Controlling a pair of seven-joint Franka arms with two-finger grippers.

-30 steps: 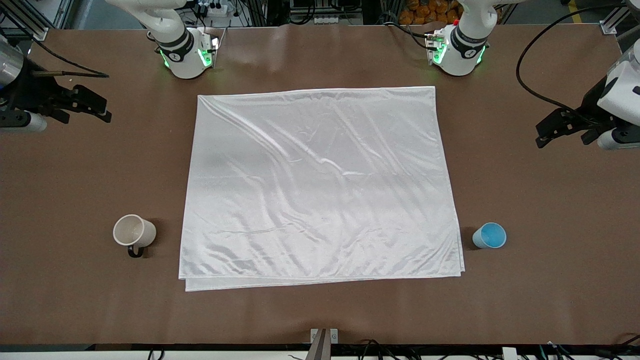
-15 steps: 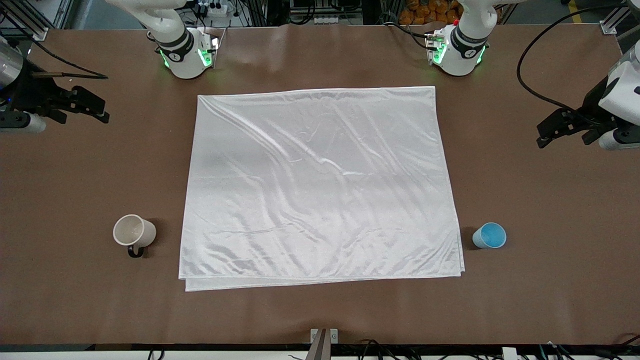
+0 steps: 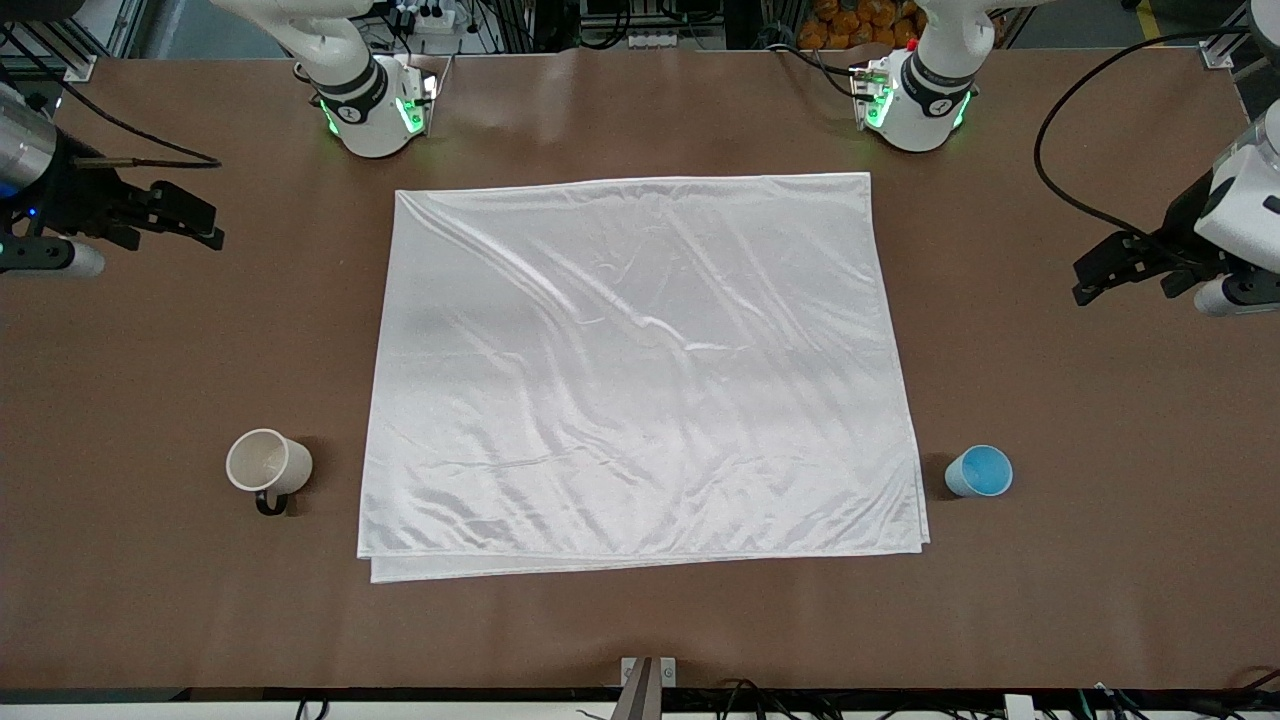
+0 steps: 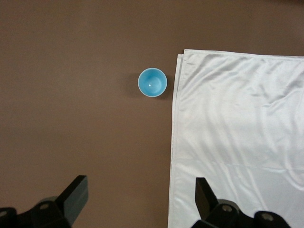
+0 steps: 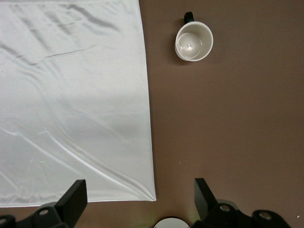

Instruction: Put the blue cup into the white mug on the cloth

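Observation:
The blue cup (image 3: 979, 471) stands upright on the brown table beside the cloth's edge, toward the left arm's end; it also shows in the left wrist view (image 4: 152, 82). The white mug (image 3: 268, 465) with its black handle stands upright on the table beside the cloth, toward the right arm's end, and shows in the right wrist view (image 5: 194, 41). The white cloth (image 3: 640, 370) lies flat in the middle, with nothing on it. My left gripper (image 3: 1090, 282) is open and empty, high over the table's left-arm end. My right gripper (image 3: 205, 226) is open and empty, high over the right-arm end.
The two arm bases (image 3: 372, 110) (image 3: 918, 100) stand along the table edge farthest from the front camera. A black cable (image 3: 1060, 170) hangs by the left arm. A small bracket (image 3: 647, 672) sits at the table edge nearest the front camera.
Both grippers shifted slightly: the left one sank a little in the front view, and the right one also drifted a little. Cup, mug and cloth have not moved.

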